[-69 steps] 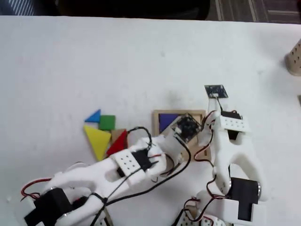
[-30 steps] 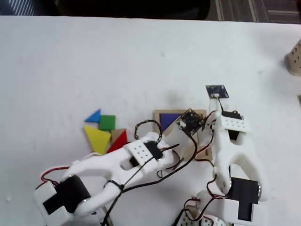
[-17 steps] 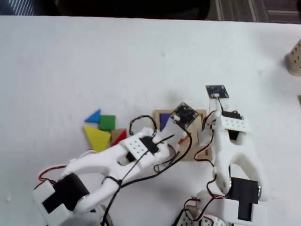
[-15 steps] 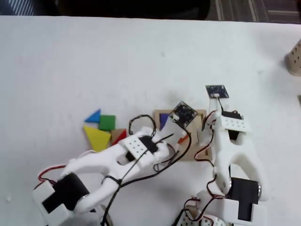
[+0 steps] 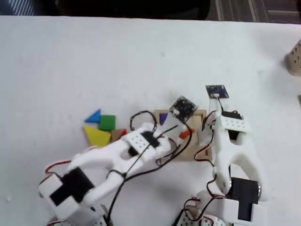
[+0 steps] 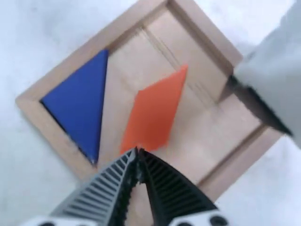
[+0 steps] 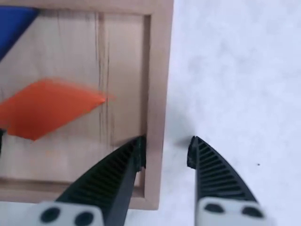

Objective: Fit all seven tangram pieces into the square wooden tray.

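1. Since the earliest frame the left arm has swung farther across the tray, toward its far rim. An orange parallelogram has come into sight above the tray floor. The right arm has not shifted.
2. The left gripper is clenched on one corner of the parallelogram. This piece sits over the tray, just beside the large blue triangle lying in a tray corner. I cannot tell whether it touches the floor.
3. The right gripper is parted and straddles the tray's rim, with one finger inside at the wall and the other outside.
4. One tray, seven pieces — two at the tray, five clustered left of it in the high view:
   - small blue triangle
   - green square
   - yellow triangle
   - brown piece
   - red triangle — partly under the left arm
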